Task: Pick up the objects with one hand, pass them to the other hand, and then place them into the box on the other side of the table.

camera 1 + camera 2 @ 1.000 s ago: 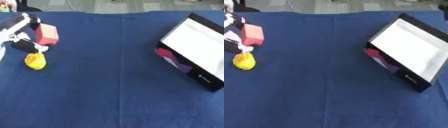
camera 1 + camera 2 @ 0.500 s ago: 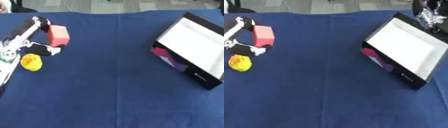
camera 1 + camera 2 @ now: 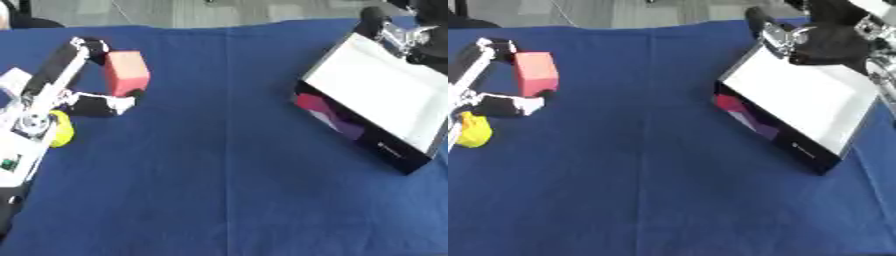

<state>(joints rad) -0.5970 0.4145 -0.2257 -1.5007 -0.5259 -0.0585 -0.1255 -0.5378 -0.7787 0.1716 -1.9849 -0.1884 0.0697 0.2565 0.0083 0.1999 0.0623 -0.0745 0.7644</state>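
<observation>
Pinching a red block (image 3: 127, 73) between a long upper finger and the thumb below it, the robot's left hand (image 3: 66, 82) reaches in from about 9 o'clock on the blue tablecloth (image 3: 219, 165). The block stands roughly upright in that pinch, its top by the fingertip (image 3: 500, 46) and its lower corner against the thumb tip; it is held clear of the cloth. Just beside the hand's wrist, toward 8 o'clock, a small yellow object (image 3: 474, 131) lies on the cloth, partly hidden behind the arm in the left eye view. Well apart from these, over at 2 to 3 o'clock, sits the box (image 3: 802, 100), a shallow black tray with a white inside and a pink and purple pattern on its near side wall, tilted so that its open face shows. At 1 o'clock the right hand (image 3: 820, 40) hangs by the box's far edge, dark and bunched; whether its fingers are spread or curled cannot be told, and nothing shows in it.
</observation>
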